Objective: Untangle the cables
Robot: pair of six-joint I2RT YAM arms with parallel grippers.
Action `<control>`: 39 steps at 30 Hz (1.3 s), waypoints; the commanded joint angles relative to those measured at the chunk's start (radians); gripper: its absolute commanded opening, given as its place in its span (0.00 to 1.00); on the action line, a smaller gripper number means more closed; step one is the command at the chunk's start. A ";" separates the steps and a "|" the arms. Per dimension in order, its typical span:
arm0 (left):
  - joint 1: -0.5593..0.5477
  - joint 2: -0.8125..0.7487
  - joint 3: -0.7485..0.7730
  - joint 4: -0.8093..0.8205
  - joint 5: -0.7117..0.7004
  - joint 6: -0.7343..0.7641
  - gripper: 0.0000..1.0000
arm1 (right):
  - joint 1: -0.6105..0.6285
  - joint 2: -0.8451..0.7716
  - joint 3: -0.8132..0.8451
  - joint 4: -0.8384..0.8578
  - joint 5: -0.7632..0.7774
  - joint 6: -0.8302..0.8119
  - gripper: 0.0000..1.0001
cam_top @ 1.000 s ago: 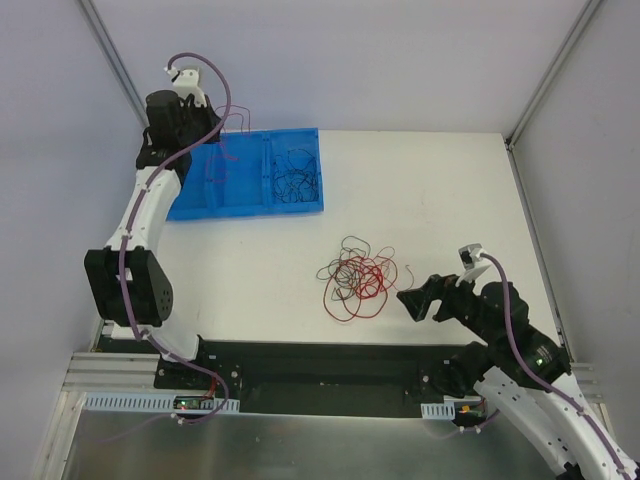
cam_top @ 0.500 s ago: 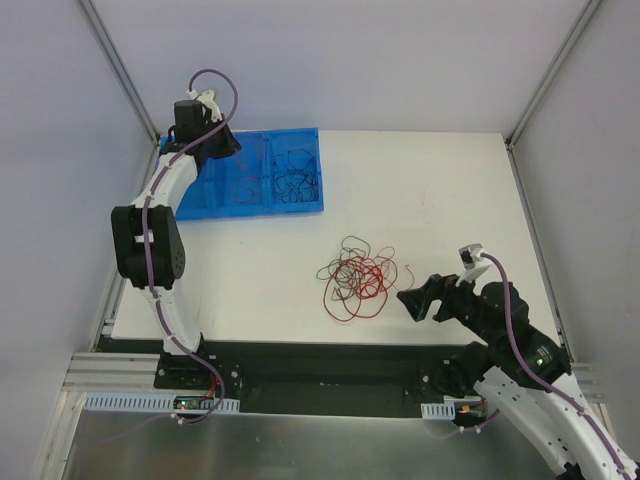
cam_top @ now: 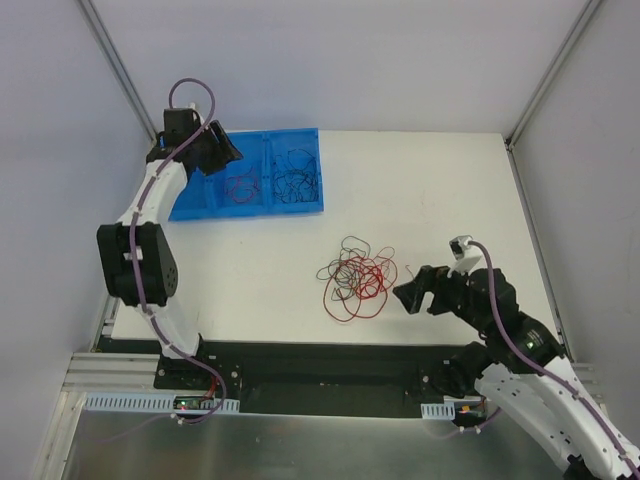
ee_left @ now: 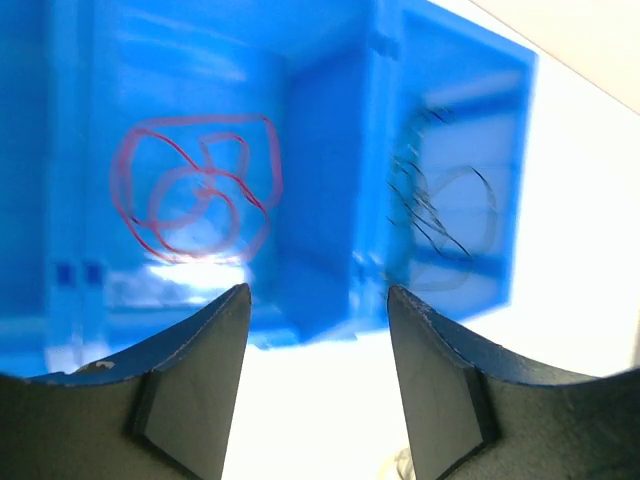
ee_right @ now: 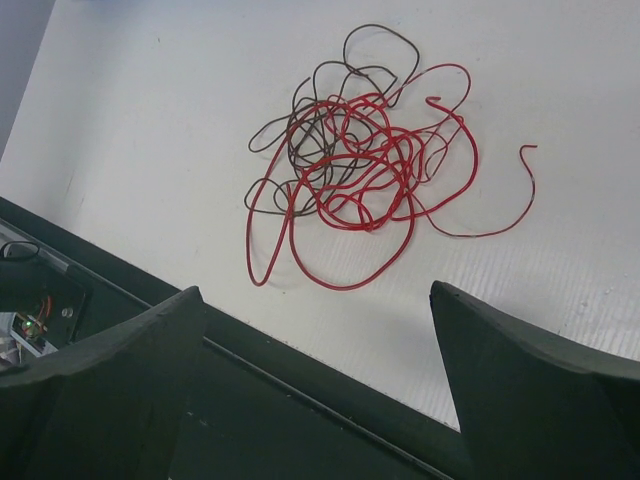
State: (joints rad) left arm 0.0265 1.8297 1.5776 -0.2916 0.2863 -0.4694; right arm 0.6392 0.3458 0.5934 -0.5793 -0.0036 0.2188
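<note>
A loose tangle of red and black cables (cam_top: 357, 278) lies on the white table, spread out below the right wrist camera (ee_right: 350, 175). My right gripper (cam_top: 408, 297) hovers just right of the tangle, open and empty (ee_right: 315, 288). A single red cable (cam_top: 241, 187) lies coiled in the middle compartment of the blue tray (cam_top: 300, 209). Black cables (cam_top: 295, 177) fill the tray's right compartment. My left gripper (cam_top: 222, 152) hangs over the tray's back left part, open with nothing between its fingers (ee_left: 315, 290). From that wrist I see the red coil (ee_left: 195, 190) and the black cables (ee_left: 440, 205).
The blue tray sits at the table's back left corner, split by upright dividers (ee_left: 320, 200). A black rail (cam_top: 320, 360) runs along the table's near edge, just below the tangle. Grey walls close in the left, back and right sides.
The left gripper has opened above the tray, and the red cable now lies loose in the middle compartment. The right gripper has edged slightly toward the tangle.
</note>
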 commanded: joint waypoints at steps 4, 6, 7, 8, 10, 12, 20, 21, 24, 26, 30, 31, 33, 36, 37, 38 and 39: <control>-0.213 -0.251 -0.267 0.095 0.215 -0.045 0.56 | -0.004 0.177 0.052 0.116 -0.064 0.054 0.96; -0.296 -0.273 -0.304 0.101 0.228 0.032 0.56 | -0.006 0.263 0.071 0.107 -0.052 0.085 0.96; -0.328 -0.280 -0.317 0.101 0.229 0.061 0.56 | -0.004 0.303 0.084 0.102 -0.044 0.114 0.96; -0.359 -0.282 -0.327 0.101 0.235 0.096 0.56 | -0.007 0.338 0.094 0.101 -0.039 0.132 0.97; -0.393 -0.293 -0.343 0.098 0.237 0.124 0.56 | -0.013 0.402 0.117 0.101 -0.039 0.162 0.98; -0.413 -0.308 -0.353 0.104 0.269 0.086 0.56 | -0.016 0.467 0.144 0.087 -0.027 0.169 0.99; -0.516 -0.331 -0.350 0.121 0.381 0.045 0.56 | -0.041 0.679 0.140 0.195 -0.116 0.298 0.61; -0.516 -0.336 -0.349 0.121 0.386 0.037 0.56 | -0.038 0.705 0.117 0.266 -0.174 0.318 0.59; -0.516 -0.363 -0.353 0.121 0.367 0.043 0.56 | 0.014 0.794 0.071 0.418 -0.265 0.370 0.58; -0.516 -0.382 -0.360 0.123 0.358 0.043 0.56 | 0.063 0.857 0.085 0.412 -0.227 0.375 0.60; -0.516 -0.400 -0.358 0.126 0.369 0.044 0.56 | 0.105 0.933 0.079 0.441 -0.179 0.392 0.48; -0.516 -0.406 -0.360 0.127 0.364 0.051 0.56 | 0.105 0.947 0.082 0.444 -0.174 0.393 0.36; -0.517 -0.421 -0.367 0.135 0.341 0.069 0.56 | 0.105 0.947 0.094 0.441 -0.171 0.389 0.07; -0.520 -0.435 -0.387 0.166 0.353 0.098 0.51 | 0.103 0.862 0.115 0.405 -0.159 0.366 0.01; -0.522 -0.432 -0.393 0.189 0.378 0.100 0.50 | 0.105 0.822 0.124 0.389 -0.157 0.349 0.00; -0.524 -0.425 -0.398 0.213 0.408 0.097 0.50 | 0.103 0.771 0.141 0.366 -0.156 0.331 0.01; -0.528 -0.416 -0.406 0.233 0.445 0.086 0.51 | 0.105 0.728 0.157 0.343 -0.151 0.309 0.00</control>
State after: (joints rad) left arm -0.4957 1.4319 1.1965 -0.1612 0.6323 -0.4019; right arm 0.7429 1.2427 0.6735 -0.1993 -0.1757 0.5831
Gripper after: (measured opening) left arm 0.506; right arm 0.022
